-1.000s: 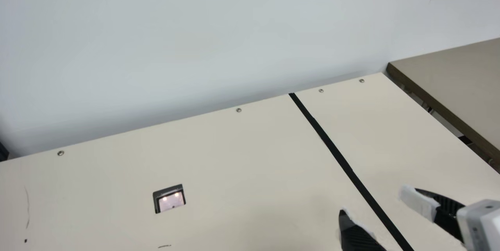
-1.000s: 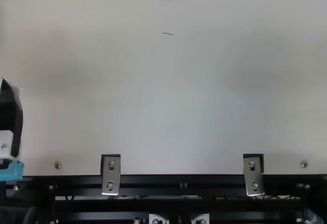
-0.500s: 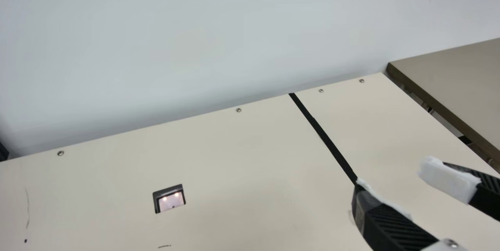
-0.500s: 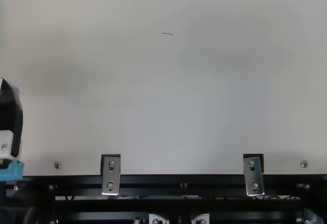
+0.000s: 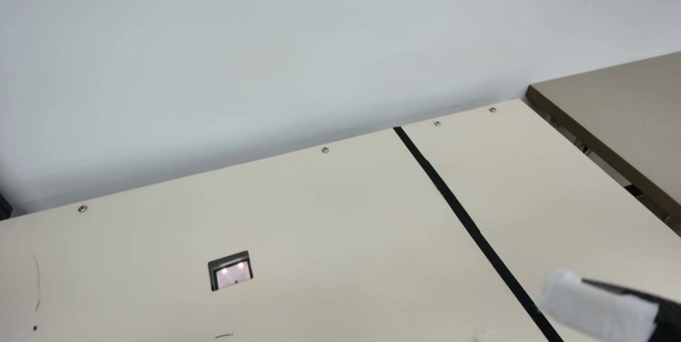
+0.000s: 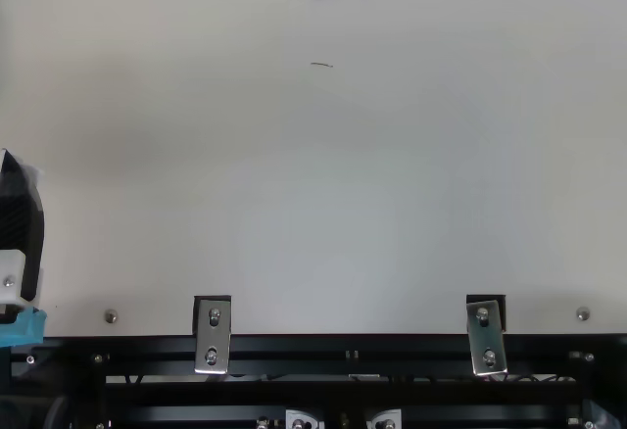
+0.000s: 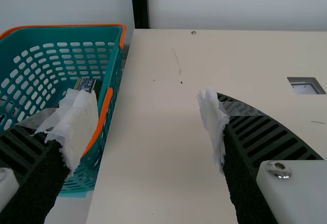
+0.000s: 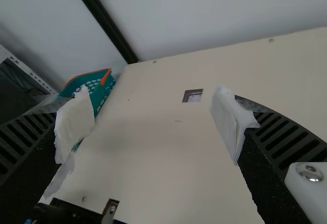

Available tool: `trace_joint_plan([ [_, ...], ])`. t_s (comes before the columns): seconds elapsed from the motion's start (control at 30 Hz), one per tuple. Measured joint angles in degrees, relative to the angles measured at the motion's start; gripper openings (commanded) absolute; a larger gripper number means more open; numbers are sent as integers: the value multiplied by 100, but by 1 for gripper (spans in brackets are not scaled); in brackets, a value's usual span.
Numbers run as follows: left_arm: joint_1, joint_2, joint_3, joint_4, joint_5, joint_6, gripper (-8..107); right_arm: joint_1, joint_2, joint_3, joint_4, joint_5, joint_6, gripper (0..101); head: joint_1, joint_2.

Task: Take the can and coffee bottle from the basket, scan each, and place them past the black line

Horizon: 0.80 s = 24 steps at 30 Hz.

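Observation:
At the top view's left edge, one finger of my left gripper shows over the table. In the left wrist view, my left gripper is open, nothing between its white-wrapped fingertips, beside the teal basket. A small printed item in the basket is partly covered by a finger; I cannot tell whether it is the can or the bottle. My right gripper, low at the main view's right, spans the black line. In the right wrist view, my right gripper stands open and holds nothing.
The scanner window with two lights is set into the cream table. A brown table stands beyond the right edge. Metal brackets sit along the front rail, and a dark post rises behind the table.
In the main view, my right gripper first came up and rightward, then dropped toward the bottom edge, leaving less of it in sight. The left finger in the top view has kept still.

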Motion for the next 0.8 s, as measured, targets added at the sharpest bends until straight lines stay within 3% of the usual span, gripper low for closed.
trace_joint_plan([
  [0.7, 0, 0, 0, 0, 0, 0, 90, -1, 0, 0, 85, 43, 0, 101, -29, 0],
  [0.8, 0, 0, 0, 0, 0, 0, 90, -1, 0, 0, 85, 43, 0, 101, -29, 323],
])
